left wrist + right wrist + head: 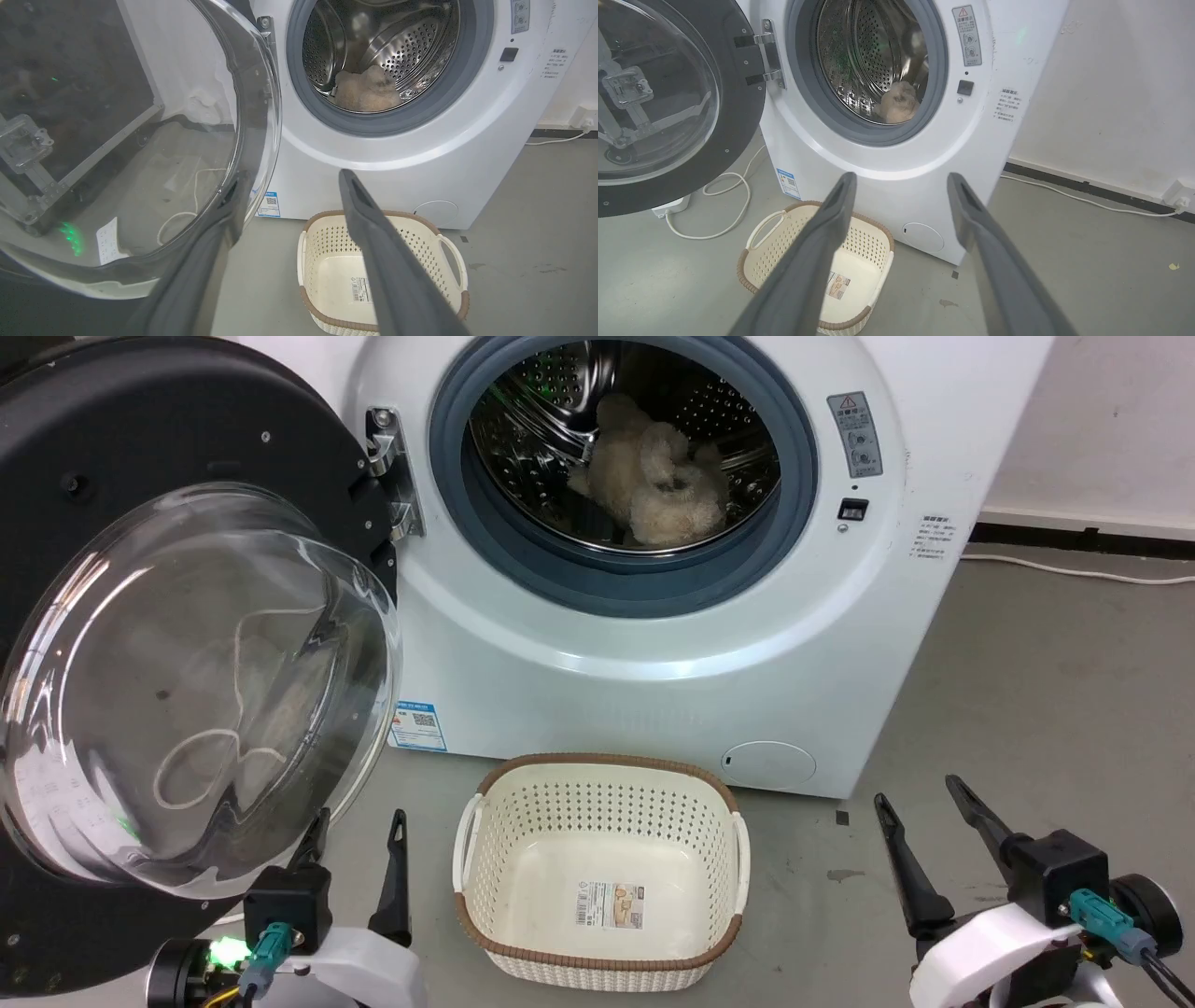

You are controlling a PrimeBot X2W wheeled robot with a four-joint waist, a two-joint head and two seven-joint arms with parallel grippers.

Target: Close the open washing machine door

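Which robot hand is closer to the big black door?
The left gripper: its fingers stand right beside the glass bowl of the washing machine door, while the right gripper is away past the basket.

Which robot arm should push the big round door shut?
Probably left: the left claw sits right beside the open washing machine door. The right claw is across the basket, farther away.

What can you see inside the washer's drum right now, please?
A fluffy beige item lies low in the steel drum. Its underside and the drum's front floor are hidden behind the grey seal.
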